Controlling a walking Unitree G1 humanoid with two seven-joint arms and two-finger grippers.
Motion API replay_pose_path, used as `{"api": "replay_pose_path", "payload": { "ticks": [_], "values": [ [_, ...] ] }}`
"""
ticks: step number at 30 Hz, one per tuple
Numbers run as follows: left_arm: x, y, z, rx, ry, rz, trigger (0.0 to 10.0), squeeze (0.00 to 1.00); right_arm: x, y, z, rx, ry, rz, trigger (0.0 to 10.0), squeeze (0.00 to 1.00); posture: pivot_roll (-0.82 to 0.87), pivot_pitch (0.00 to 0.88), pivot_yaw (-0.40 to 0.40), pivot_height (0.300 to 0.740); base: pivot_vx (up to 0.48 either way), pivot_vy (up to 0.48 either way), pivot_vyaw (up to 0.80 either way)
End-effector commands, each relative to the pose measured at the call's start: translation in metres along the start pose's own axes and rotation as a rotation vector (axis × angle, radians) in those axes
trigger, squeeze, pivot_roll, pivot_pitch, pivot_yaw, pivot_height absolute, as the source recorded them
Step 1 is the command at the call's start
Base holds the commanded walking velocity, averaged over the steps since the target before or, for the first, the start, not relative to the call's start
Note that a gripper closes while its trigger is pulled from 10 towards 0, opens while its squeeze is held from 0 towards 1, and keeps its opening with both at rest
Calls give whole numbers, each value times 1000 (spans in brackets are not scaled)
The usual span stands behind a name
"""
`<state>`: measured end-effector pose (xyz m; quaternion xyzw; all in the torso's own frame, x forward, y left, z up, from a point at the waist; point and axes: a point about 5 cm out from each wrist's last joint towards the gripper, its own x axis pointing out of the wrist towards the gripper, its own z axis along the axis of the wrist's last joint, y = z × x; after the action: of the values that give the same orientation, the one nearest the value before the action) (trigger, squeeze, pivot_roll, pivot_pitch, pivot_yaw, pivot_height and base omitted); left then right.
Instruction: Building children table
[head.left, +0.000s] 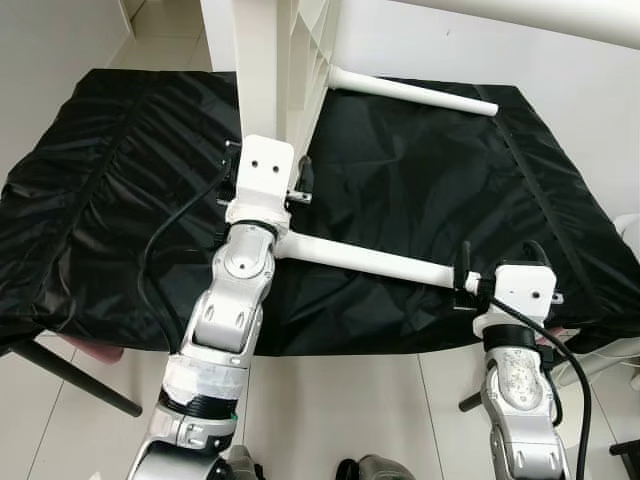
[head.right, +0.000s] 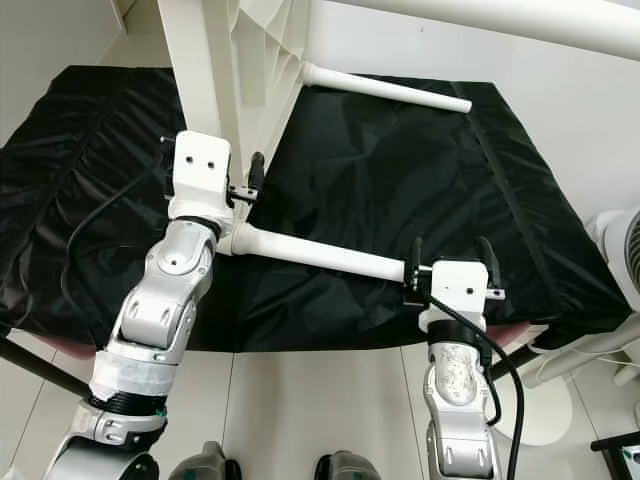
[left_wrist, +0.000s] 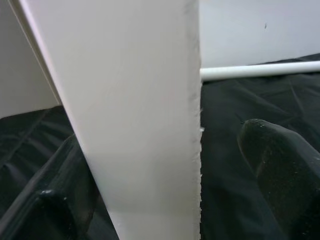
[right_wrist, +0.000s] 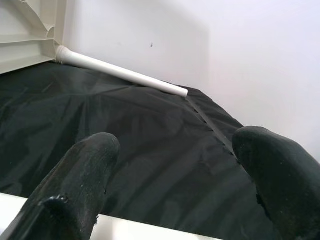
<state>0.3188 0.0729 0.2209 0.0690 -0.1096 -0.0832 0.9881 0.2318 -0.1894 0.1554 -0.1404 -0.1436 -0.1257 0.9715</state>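
Two spread black fingers (right_wrist: 82, 185) above black cloth (right_wrist: 150, 140), white table leg (right_wrist: 120, 73) along the wall beyond

Bright, even indoor light across the head views, sharp throughout, soft shadows only. Wrist views go blurry up close, with the near black fingertips (right_wrist: 280, 175) out of focus.

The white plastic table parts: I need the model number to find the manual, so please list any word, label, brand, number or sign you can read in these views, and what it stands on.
None: no readable text on the upright white plastic tabletop panel, the near white round leg, the far white round leg or the black fabric cover.
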Motion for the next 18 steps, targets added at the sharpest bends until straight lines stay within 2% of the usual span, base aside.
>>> {"api": "replay_pose_path", "payload": {
  "ticks": [1,5,8,12,14,18],
  "values": [
    [4,-9,-3,-10,28,-32,10000,0,1,0,-2,-13,6,3,10000,0,16,50,-8,740,0,0,0],
    [8,-11,-5,-22,38,-36,10000,0,1,1,-1,-15,3,6,10000,0,7,46,-9,740,0,0,0],
    [17,-19,-9,-43,59,-43,10000,0,1,1,0,-18,-1,9,10000,0,2,45,-11,740,0,0,0],
    [19,-20,-9,-44,59,-45,10000,0,1,1,0,-19,-1,9,10000,0,2,46,-10,740,0,0,0],
    [28,-24,-7,-55,57,-47,10000,0,1,1,0,-19,-2,8,10000,0,-2,50,-8,740,0,0,0],
    [33,-24,-8,-52,58,-43,10000,0,1,1,1,-20,-4,7,10000,0,-10,54,-3,740,0,0,0]
  ]
}}
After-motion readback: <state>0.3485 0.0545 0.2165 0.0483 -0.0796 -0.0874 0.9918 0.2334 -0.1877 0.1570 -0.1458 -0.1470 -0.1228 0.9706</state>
